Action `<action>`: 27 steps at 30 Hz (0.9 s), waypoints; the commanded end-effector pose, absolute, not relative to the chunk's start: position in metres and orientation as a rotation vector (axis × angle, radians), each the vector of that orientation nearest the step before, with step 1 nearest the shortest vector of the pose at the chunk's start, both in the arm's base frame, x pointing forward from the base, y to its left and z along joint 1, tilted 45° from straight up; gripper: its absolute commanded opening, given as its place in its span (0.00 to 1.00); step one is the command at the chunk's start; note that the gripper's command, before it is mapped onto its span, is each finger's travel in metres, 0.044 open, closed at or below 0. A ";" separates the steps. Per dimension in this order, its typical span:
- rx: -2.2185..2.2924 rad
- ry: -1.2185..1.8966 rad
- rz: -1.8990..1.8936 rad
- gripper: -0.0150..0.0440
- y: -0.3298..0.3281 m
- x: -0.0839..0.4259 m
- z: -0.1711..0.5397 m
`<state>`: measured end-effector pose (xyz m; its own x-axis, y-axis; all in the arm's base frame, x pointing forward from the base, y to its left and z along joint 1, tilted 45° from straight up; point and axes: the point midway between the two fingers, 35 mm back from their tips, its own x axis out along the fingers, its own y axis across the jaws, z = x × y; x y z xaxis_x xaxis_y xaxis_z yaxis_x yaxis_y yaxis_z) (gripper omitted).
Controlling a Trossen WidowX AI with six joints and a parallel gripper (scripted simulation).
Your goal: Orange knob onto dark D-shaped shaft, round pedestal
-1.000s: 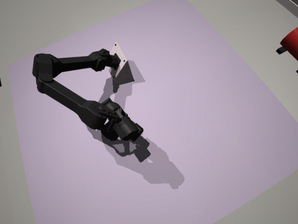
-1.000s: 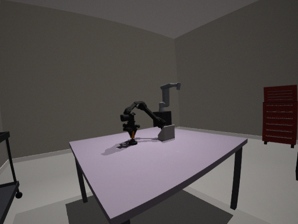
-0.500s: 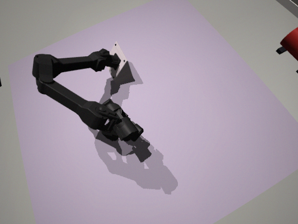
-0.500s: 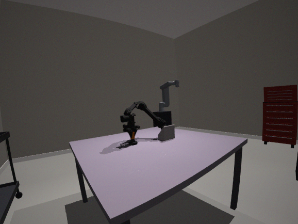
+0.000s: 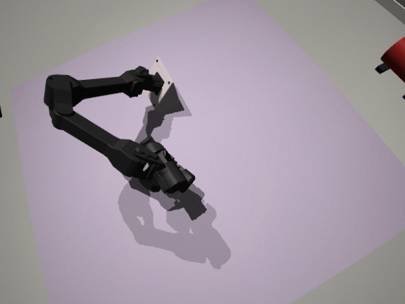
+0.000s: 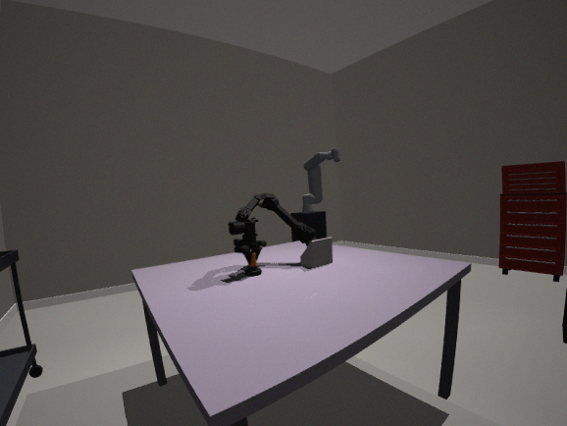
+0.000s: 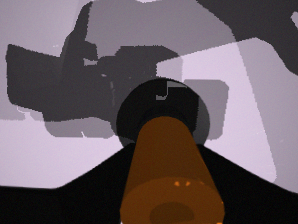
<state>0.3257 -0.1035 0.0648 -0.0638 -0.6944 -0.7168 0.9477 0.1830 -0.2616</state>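
The orange knob (image 6: 253,258) (image 7: 167,162) stands upright between the fingers of my gripper (image 6: 253,262) (image 7: 164,149), which is shut on it. The round dark pedestal (image 6: 254,271) (image 7: 131,117) is on the table directly below. The knob's lower end is at or just above the pedestal's middle; whether a small gap remains cannot be told. The shaft is hidden under the knob, and neither flat side shows. In the top view the arm's wrist hides the knob, the pedestal and the fingertips.
A pale upright panel (image 5: 159,71) (image 6: 317,252) stands on the lilac table (image 5: 280,140) (image 6: 314,309), beside the arm's base. The arm's shadow falls across the table and part of the pedestal. Another grey arm (image 6: 315,182) and a red cabinet (image 6: 533,221) stand beyond the table.
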 end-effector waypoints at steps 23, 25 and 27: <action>0.368 0.874 -1.395 1.00 -0.103 0.326 0.065; 0.368 0.874 -1.395 1.00 -0.103 0.326 0.065; 0.369 0.876 -1.393 1.00 -0.095 0.328 0.072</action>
<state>0.3252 -0.1021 0.0664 -0.0681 -0.6948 -0.7159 0.9464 0.1822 -0.2668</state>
